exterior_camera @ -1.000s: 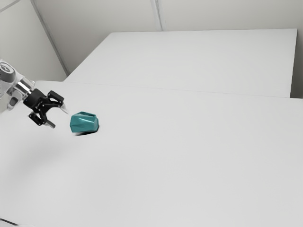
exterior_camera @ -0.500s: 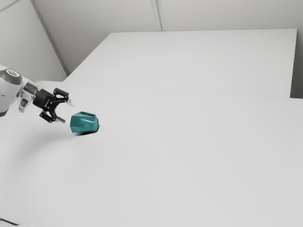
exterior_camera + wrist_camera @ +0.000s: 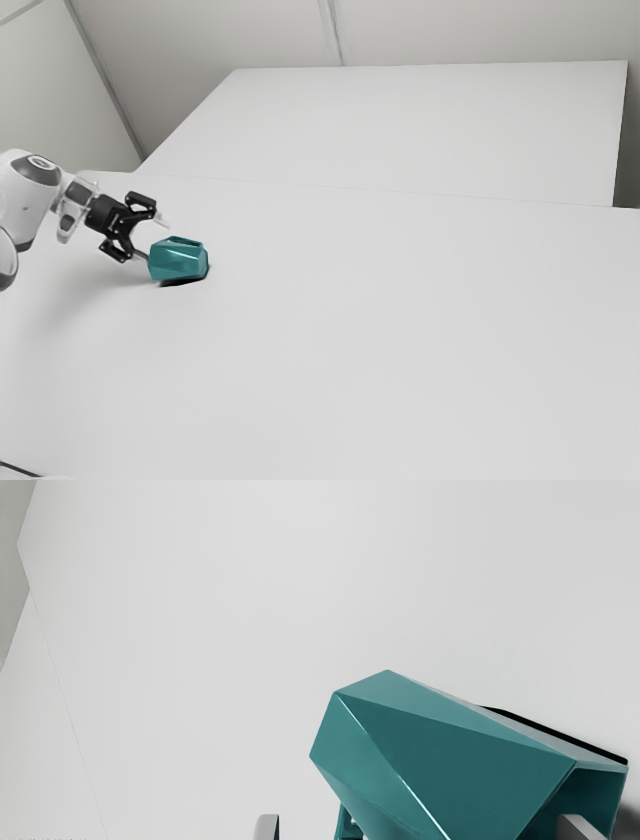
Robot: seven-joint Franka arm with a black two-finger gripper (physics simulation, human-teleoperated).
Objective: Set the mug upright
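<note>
White counter (image 3: 400, 330) is supporting the teal mug (image 3: 178, 260), lying on its side; the pincer (image 3: 156, 241) is hanging open just beside it.

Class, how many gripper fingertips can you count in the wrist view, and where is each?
2: one fingertip stands clear of the mug, on its handle side; the other is at the mug's open mouth.
</note>
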